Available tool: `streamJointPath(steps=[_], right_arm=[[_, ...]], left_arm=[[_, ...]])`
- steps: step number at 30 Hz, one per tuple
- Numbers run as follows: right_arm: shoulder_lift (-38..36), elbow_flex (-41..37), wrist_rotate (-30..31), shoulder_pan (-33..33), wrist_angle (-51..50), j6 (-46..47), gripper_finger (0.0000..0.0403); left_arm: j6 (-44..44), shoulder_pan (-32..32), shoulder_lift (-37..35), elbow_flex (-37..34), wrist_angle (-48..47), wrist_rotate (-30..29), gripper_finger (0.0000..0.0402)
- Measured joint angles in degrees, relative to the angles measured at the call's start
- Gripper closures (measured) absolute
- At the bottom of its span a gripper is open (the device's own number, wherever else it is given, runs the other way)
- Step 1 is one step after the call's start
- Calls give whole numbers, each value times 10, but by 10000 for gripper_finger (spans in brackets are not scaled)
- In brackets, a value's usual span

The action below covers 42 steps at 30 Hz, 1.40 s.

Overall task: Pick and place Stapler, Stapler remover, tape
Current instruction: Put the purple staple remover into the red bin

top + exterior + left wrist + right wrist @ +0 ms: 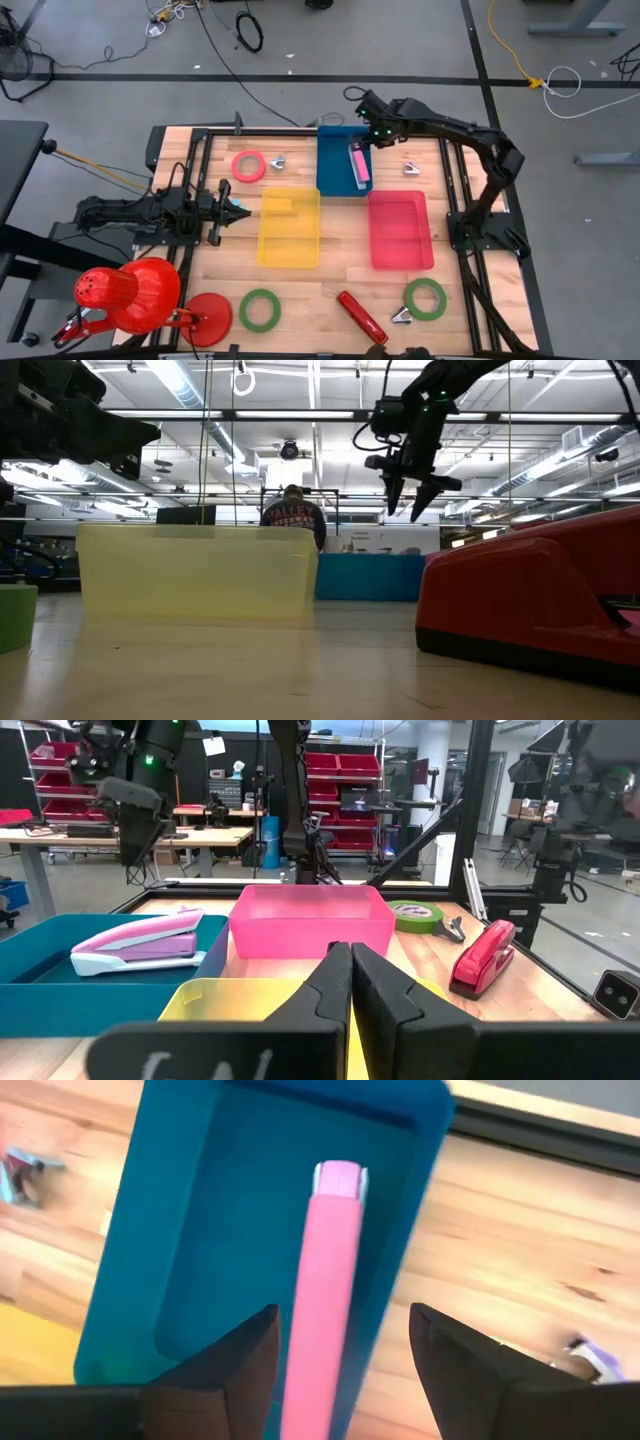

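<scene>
— Where's your right pincer (368, 141), and how wide?
— Over the blue bin (335, 165) at the table's far side; my fingers stand apart and grip nothing, touch nothing; the pink stapler (359, 165) lies below them inside that bin, by its right wall

— And the left pincer (240, 210)?
— Pressed together, empty, just left of the yellow bin (290, 228); the red stapler (361, 316) lies at the near edge, green tape (425, 299) to its right

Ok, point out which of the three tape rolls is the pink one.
The pink tape roll lies at the table's far left, beside the blue bin. The other two rolls are green, along the near edge.
</scene>
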State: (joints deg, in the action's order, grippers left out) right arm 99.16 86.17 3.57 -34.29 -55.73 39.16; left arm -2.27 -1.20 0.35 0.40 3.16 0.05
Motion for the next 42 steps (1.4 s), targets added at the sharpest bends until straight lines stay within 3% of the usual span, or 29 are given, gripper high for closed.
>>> streamJointPath(steps=[18,35,42], right_arm=[[-191,-206,2,-59,37,4,181],[-204,-269,0,-88,22,-33,181],[-204,-271,0,-88,18,-170,181]], left_arm=[[0,0,0,0,0,0,385],[0,0,0,0,0,0,385],[0,0,0,0,0,0,385]])
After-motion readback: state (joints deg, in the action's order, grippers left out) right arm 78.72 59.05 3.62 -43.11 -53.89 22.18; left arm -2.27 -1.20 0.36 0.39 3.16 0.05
